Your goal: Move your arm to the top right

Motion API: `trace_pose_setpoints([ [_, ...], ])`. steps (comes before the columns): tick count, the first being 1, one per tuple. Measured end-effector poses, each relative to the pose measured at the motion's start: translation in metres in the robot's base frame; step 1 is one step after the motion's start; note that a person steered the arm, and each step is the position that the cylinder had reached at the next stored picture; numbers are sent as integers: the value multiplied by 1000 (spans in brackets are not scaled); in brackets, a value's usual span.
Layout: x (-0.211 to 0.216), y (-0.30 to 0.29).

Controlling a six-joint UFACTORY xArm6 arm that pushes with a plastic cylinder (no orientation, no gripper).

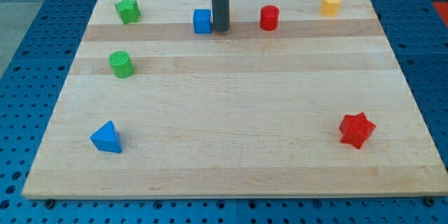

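Observation:
My tip rests on the wooden board near the view's top, a little left of centre. It stands right beside the blue cube, on the cube's right, close enough that I cannot tell whether they touch. The red cylinder lies to the tip's right. The yellow hexagonal block sits near the board's top right corner.
A green star-like block sits at the top left, a green cylinder below it. A blue triangle lies at the bottom left and a red star at the bottom right. The blue perforated table surrounds the board.

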State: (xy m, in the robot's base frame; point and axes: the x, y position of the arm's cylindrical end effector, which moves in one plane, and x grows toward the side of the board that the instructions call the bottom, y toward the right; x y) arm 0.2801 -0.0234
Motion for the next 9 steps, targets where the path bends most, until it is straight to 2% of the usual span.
trace_pose_setpoints([
  [3, -9, 0],
  [5, 37, 2],
  [6, 41, 33],
  [9, 41, 204],
])
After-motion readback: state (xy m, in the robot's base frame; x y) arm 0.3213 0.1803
